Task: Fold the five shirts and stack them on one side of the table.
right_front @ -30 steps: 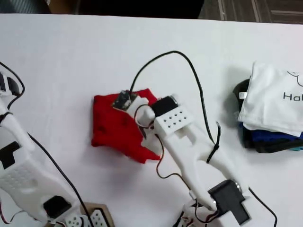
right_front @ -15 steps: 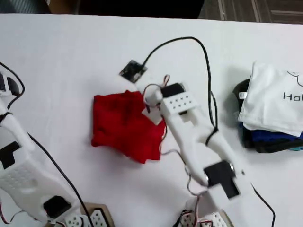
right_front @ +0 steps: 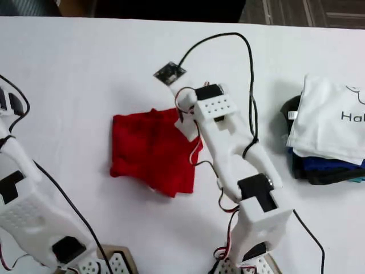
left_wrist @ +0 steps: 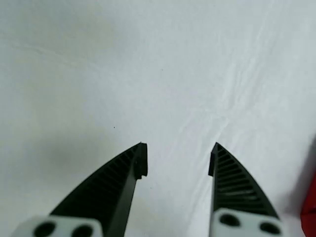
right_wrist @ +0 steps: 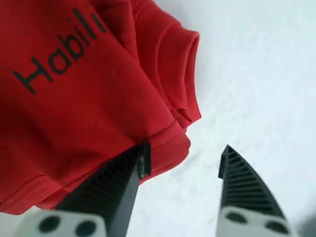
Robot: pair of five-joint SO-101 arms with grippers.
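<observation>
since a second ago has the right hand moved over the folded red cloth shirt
Yes: the right hand shifted to the red shirt's far edge.

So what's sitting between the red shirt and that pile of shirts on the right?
The right arm and its black cable, seen in the high view; otherwise it's bare white table from red shirt to pile.

White table, dark room behind it

The table (right_front: 85,68) has a plain white cloth over it, covering most of the high view. Up close the cloth shows soft creases and a few faint grey shadows. Past the far edge there's a dark strip (right_front: 171,10), then carpet floor (right_front: 296,10) in grey-brown tiles with pale seams at the far right. There's also a tan patch (right_front: 77,7) at the far left, can't tell what it is.
</observation>
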